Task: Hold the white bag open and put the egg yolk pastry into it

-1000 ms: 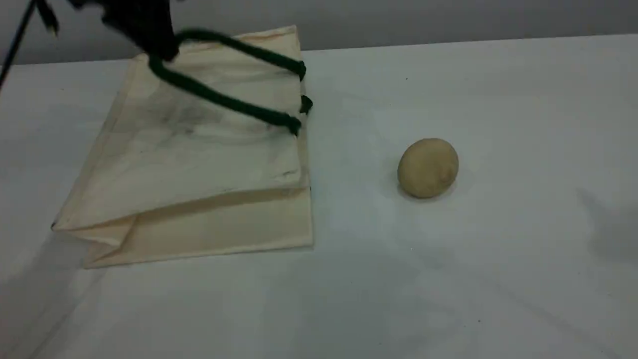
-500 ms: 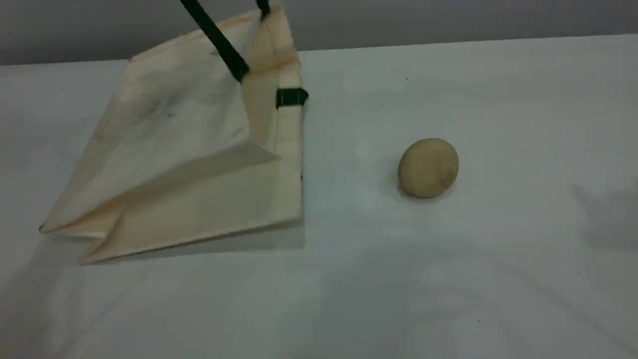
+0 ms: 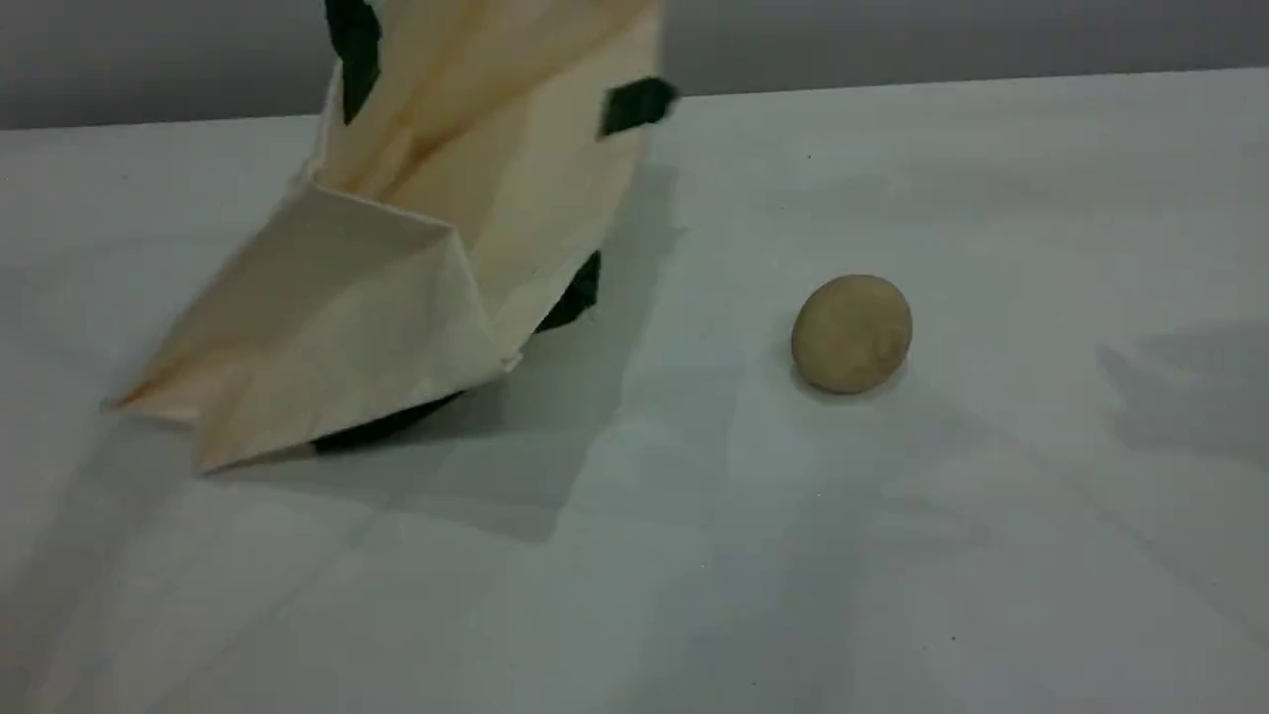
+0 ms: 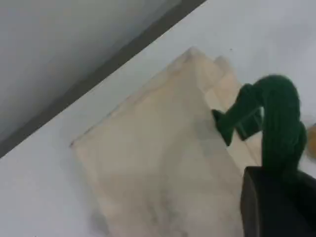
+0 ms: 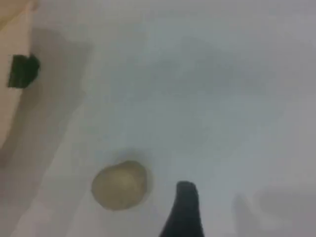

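Observation:
The white bag [image 3: 397, 268] hangs tilted, its top out past the scene view's upper edge and its bottom corner on the table at the left. My left gripper [image 4: 277, 183] is shut on one dark green rope handle [image 4: 279, 116], above the bag's cream side [image 4: 158, 153]. The second handle [image 3: 570, 296] shows under the bag. The egg yolk pastry [image 3: 851, 333], a tan ball, lies on the table to the right of the bag, apart from it. My right gripper [image 5: 183, 212] hovers well away from the pastry [image 5: 120, 184], open and empty. Neither arm shows in the scene view.
The pale grey table [image 3: 892, 555] runs to a back edge against a grey wall [image 3: 942, 35]. The bag casts a broad shadow [image 3: 516, 456] on the table in front of it. The bag's edge with a green handle stub [image 5: 23, 70] shows in the right wrist view.
The bag's top has been pulled up and to the right by its handle; its mouth end now stands off the table. The pastry has not moved.

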